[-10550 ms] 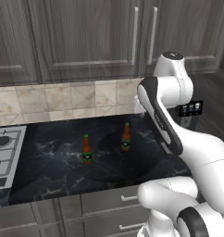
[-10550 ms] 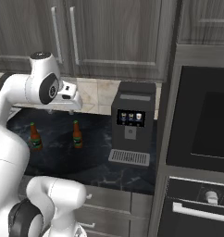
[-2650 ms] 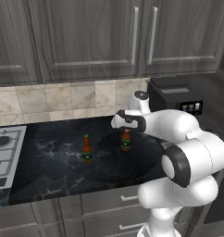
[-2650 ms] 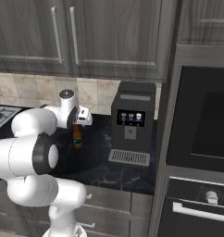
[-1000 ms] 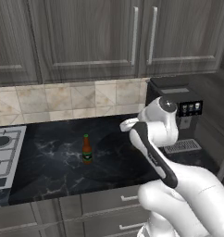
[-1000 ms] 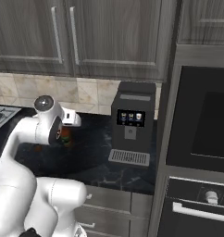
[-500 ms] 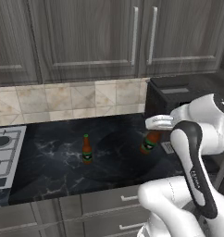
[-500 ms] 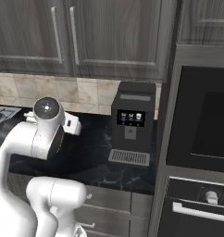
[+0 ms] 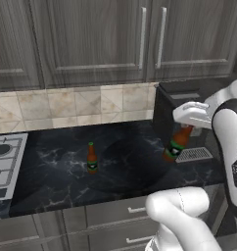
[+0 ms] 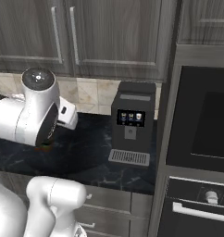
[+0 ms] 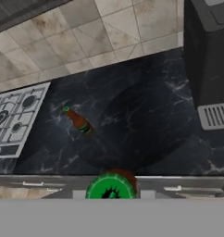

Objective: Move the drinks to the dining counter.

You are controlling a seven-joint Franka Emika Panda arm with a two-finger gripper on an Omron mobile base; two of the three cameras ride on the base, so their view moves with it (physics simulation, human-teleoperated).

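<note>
Held bottle (image 9: pixel 177 145), right of centre in the left base view: brown glass, green cap, dark label, hanging tilted off the black surface (image 9: pixel 52 171) just in front of the coffee machine (image 9: pixel 172 105), neck up under the white hand. Tool (image 9: pixel 188 128) clenched on that neck, just below the cap; green cap (image 11: pixel 110 187) large at bottom centre of the hand view, straight under the camera. Probably rigid and light for its size, but glass: smooth, likely slippery at a narrow neck, breakable if dropped or knocked against the machine. Neck grip lets the body swing, as the tilt suggests, so best carried slowly and set down base first. Second bottle (image 9: pixel 92 159) standing upright, left of centre on the same surface, well apart from the first; in the hand view seen left of centre (image 11: pixel 78 121), between the stove burners (image 11: pixel 14 118) at the left edge and the machine's drip tray (image 11: pixel 215 115) at the right. Same handling to be expected: take at the neck under the cap, from above. Tiled backsplash (image 9: pixel 66 108) and grey cabinet doors (image 9: pixel 101 39) across the top of the frame; oven (image 10: pixel 202 134) at far right of the right base view.
</note>
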